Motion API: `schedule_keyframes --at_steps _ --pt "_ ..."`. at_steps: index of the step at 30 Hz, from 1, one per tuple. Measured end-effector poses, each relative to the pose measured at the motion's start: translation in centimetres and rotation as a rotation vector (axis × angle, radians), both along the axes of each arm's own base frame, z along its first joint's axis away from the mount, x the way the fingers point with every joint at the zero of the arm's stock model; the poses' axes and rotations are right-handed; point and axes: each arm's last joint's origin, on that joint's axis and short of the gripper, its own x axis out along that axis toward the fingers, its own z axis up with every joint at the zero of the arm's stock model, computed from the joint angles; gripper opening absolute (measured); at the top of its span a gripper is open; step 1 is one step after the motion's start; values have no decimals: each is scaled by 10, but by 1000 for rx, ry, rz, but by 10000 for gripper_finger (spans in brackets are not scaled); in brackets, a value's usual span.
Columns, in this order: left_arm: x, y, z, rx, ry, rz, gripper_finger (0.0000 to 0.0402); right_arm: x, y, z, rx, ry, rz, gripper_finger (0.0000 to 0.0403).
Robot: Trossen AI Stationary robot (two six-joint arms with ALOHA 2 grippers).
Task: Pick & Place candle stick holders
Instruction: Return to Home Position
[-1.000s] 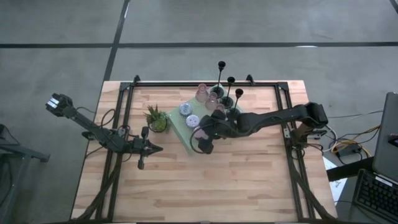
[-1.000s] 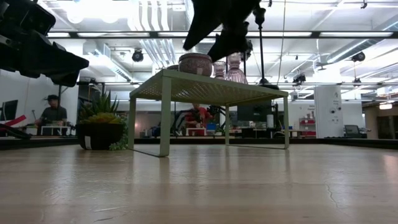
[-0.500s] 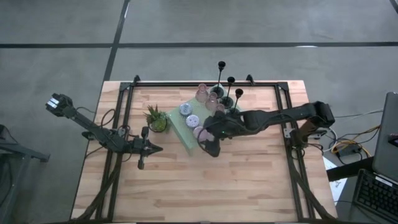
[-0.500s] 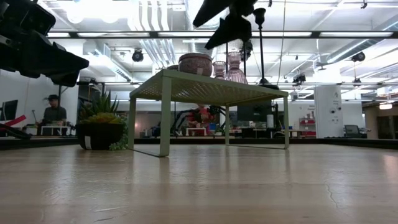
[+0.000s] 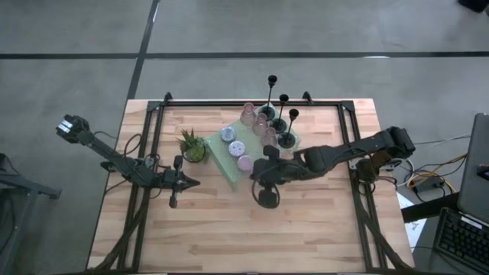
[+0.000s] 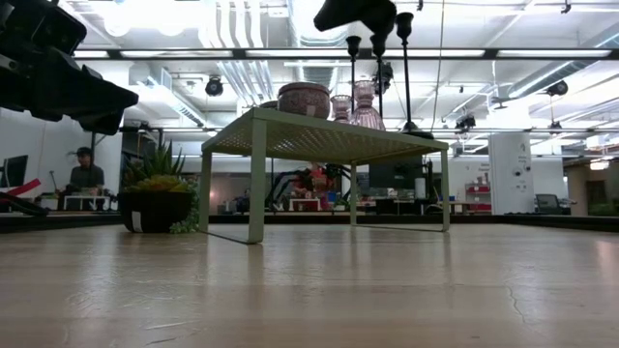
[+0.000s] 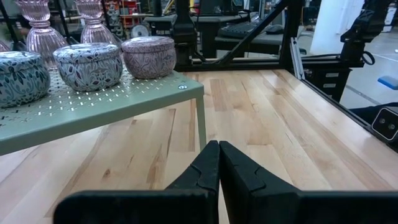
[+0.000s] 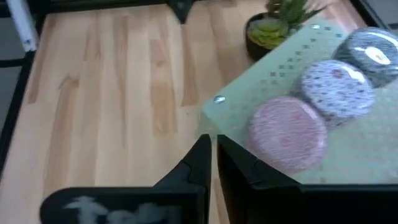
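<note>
The pale green stand [image 5: 226,163] carries three low pucks: blue-grey [image 5: 227,134], white patterned [image 5: 237,147] and pink [image 5: 244,162]. Pinkish glass cups [image 5: 260,126] and three slim black sticks [image 5: 283,100] with round bases stand on its far right part. My right gripper [image 5: 267,199] is shut and empty. It hangs high, just near-right of the stand's near corner, and looks down on the pink puck [image 8: 287,132]. My left gripper [image 5: 195,182] is shut and empty, on the stand's left side, with its fingertips [image 7: 219,144] toward the stand's leg.
A small spiky green potted plant [image 5: 192,147] stands on the table at the stand's left side. A black frame [image 5: 153,114] runs around the wooden table top. Bare wood [image 5: 252,237] lies toward the near edge. A person [image 6: 85,174] sits in the room behind.
My right gripper has drawn back from over the stand toward the table's near-right and has risen. The pink puck, covered by it before, now shows at rest on the stand near its near corner. My left arm has kept still.
</note>
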Motion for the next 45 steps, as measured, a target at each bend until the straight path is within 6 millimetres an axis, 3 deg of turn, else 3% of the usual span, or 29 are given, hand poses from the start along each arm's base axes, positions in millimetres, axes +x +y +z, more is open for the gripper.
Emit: schedule_keyframes --at_steps 9,13,17,24,29,45 --pt "0 0 0 0 0 0 12 -18 53 -12 -81 -72 60 9" --pt "0 0 0 0 0 0 12 -37 72 -14 -85 -151 87 8" --pt "0 0 0 1 1 0 12 -62 77 -20 -122 -191 46 8" --pt "0 0 0 1 2 0 12 -111 68 -33 -92 -331 69 8" --pt "0 0 0 1 2 0 12 -143 48 -48 -65 -362 66 8" --pt "0 0 0 1 2 0 12 -209 -1 -105 -54 -516 -7 8"
